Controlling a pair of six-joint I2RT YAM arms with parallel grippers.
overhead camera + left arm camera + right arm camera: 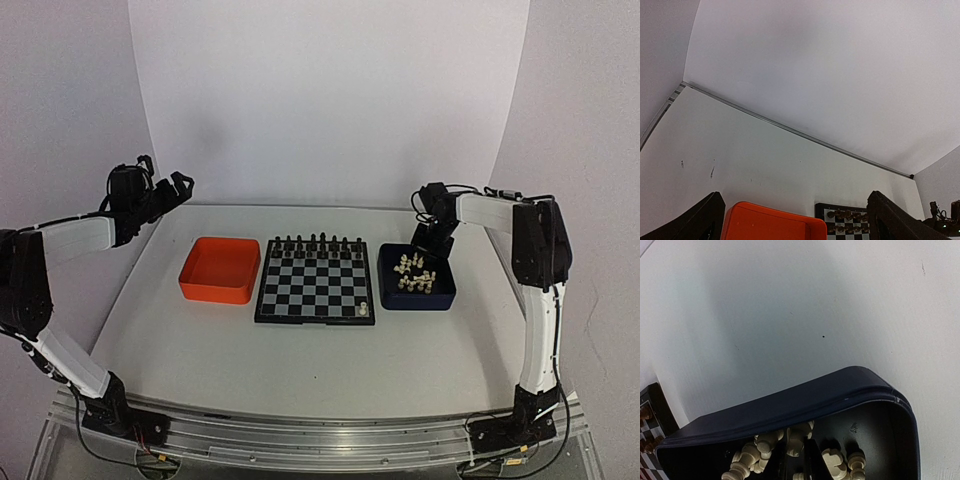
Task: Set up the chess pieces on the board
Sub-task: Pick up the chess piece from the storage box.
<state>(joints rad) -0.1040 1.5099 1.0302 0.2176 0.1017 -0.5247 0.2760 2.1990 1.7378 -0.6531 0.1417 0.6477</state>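
Observation:
The board (316, 292) lies mid-table, with black pieces (315, 245) along its far rows and one cream-white chess piece (362, 307) on its near right corner. Several more cream-white chess pieces (415, 275) lie heaped in the dark blue tray (417, 304) to its right. My right gripper (797, 456) reaches down into that tray's far side. Its fingers (810, 460) are shut on a cream-white piece (796, 440). My left gripper (170, 190) hangs open and empty, high at the far left, well away from the board (840, 220).
An orange tray (220, 268) sits just left of the board, its inside bare; it also shows low in the left wrist view as the orange tray (765, 225). The blue tray's rim (790, 405) stands close in front of my right fingers. White walls surround the table.

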